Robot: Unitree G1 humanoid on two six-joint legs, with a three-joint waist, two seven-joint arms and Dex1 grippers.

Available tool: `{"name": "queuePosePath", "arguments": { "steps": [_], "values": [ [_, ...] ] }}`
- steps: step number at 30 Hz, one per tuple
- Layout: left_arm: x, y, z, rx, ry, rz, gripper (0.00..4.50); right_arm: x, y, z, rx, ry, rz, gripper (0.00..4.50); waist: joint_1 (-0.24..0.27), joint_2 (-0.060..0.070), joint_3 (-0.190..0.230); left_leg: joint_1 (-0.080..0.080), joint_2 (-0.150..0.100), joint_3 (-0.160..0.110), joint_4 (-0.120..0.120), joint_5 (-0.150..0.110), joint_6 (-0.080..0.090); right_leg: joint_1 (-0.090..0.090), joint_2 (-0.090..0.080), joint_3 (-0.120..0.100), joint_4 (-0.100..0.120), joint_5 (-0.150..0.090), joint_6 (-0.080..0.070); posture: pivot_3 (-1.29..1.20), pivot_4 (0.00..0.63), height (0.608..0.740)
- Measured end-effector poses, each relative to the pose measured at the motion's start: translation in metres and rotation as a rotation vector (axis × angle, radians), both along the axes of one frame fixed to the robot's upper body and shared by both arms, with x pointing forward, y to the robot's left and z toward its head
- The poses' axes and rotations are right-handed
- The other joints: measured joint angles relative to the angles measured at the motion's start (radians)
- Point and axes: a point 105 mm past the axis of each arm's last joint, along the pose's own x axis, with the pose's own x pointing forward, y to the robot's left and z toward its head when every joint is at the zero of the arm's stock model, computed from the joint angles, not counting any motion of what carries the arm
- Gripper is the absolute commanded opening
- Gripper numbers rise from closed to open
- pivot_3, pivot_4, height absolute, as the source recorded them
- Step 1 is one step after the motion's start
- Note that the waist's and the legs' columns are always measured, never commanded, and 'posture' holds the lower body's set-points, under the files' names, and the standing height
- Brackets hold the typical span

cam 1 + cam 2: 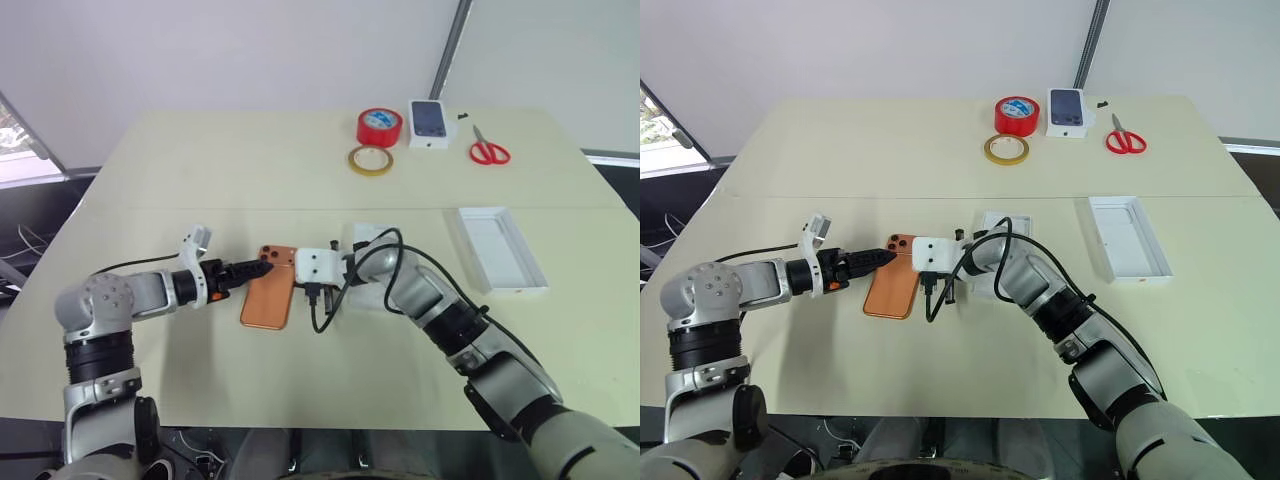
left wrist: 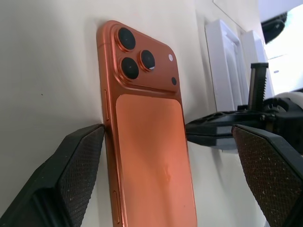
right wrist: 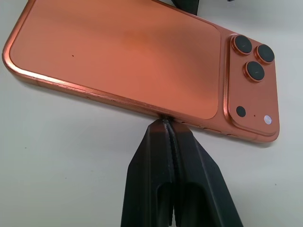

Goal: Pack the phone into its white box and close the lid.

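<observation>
Table (image 1: 200, 180): phone (image 1: 268, 298) back up, no readable txt.

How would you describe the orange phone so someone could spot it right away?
Start at the beige table and look to its near middle, between the two robot arms. The phone lies flat there, back side up. It is the only copper-orange thing, with a cluster of black lenses at its far end.

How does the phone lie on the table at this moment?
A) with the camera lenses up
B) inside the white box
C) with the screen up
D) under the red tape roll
A: the phone lies flat on the table with its orange back and black camera lenses facing up, outside any box, between the left pincer and the right pincer.
</observation>
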Motion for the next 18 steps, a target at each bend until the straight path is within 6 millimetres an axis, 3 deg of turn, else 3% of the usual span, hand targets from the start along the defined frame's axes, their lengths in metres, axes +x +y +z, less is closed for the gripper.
{"name": "queuePosePath", "arguments": {
  "steps": [18],
  "values": [
    [0.0048, -0.0069, 0.0067, 0.083, 0.02, -0.033, 4.5, 0.0044, -0.005, 0.0022, 0.024, -0.01, -0.021, 0.09, -0.002, 0.0, 0.0, 0.0, 0.0, 0.0, -0.007, 0.002, -0.003, -0.001, 0.0, 0.0, -0.003, 0.0, 0.0, 0.0, 0.15, 0.74]
  ]
}}
